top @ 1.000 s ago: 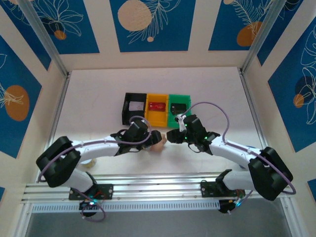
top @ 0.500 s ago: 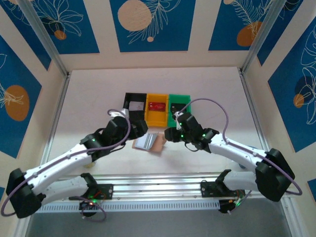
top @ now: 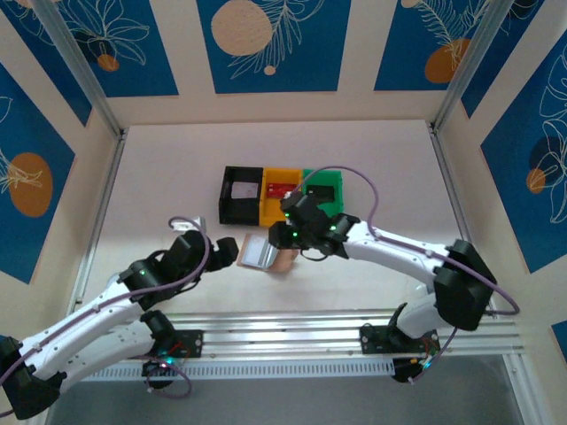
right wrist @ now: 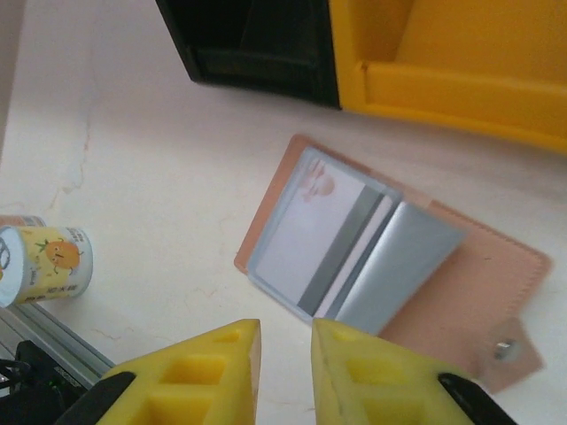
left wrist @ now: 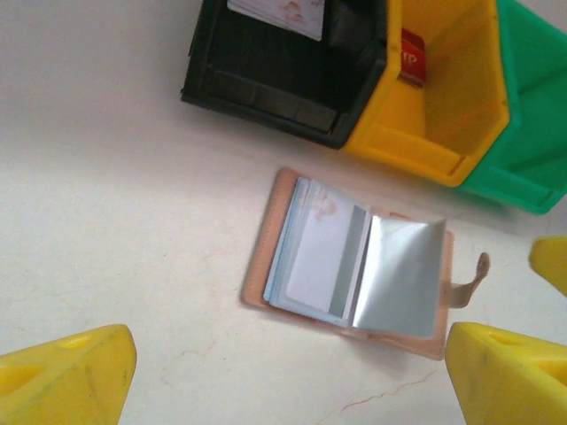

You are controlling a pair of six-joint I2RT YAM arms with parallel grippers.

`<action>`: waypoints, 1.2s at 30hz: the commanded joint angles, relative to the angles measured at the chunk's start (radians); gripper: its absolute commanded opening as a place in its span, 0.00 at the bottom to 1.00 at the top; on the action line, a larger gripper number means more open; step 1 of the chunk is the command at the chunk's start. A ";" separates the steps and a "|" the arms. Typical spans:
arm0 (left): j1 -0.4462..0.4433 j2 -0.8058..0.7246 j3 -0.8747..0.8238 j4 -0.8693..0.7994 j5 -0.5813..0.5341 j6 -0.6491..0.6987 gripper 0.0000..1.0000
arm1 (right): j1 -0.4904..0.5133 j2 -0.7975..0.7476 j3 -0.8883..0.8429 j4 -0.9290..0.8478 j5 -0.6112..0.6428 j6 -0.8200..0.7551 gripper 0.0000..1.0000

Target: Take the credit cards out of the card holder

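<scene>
From above, the card holder [top: 266, 255] lies open and flat on the table [top: 159, 177], about midway between the left and right edges and nearer the near edge. Just behind it stand a black bin [top: 240, 194], a yellow bin [top: 280, 191] and a green bin [top: 324, 188] in a row. The left gripper [top: 227, 250] is just left of the card holder. The right gripper [top: 283, 235] is over its far side. From up here I cannot tell how wide either set of jaws is.

The left wrist camera looks down on the open card holder [left wrist: 354, 266]. A pale card [left wrist: 319, 258] with a grey stripe sits in a clear pocket, and one pocket leaf curls up. The left gripper [left wrist: 288, 354] has its jaws wide open and they hold nothing. There is a red card [left wrist: 409, 57] in the yellow bin [left wrist: 434, 106].

In the right wrist view, the card holder [right wrist: 390, 266] lies open with its snap tab at the right. The right gripper [right wrist: 285, 347] has its jaws nearly closed, with a thin gap and nothing in it. A small can [right wrist: 44, 262] stands near the table's near edge.
</scene>
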 commanded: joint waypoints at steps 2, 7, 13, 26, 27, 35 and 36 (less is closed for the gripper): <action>0.008 -0.012 -0.025 -0.037 -0.011 -0.013 0.91 | 0.020 0.090 0.054 -0.009 -0.009 0.041 0.20; 0.008 -0.014 -0.050 -0.029 0.001 -0.017 0.91 | 0.013 0.156 0.037 -0.008 0.010 0.052 0.16; 0.008 -0.009 -0.075 0.000 0.020 -0.022 0.92 | -0.024 0.144 -0.078 0.031 0.003 0.074 0.14; 0.009 0.057 -0.094 0.123 0.072 -0.053 0.92 | -0.105 0.186 -0.230 0.160 -0.060 0.031 0.13; 0.008 0.067 -0.093 0.145 0.083 -0.057 0.92 | -0.109 0.189 -0.228 0.162 -0.059 0.027 0.13; 0.008 0.210 -0.085 0.359 0.164 -0.058 0.83 | -0.150 0.192 -0.244 0.188 -0.076 -0.026 0.12; 0.008 0.239 -0.075 0.364 0.167 -0.053 0.83 | -0.151 0.190 -0.245 0.187 -0.076 -0.038 0.12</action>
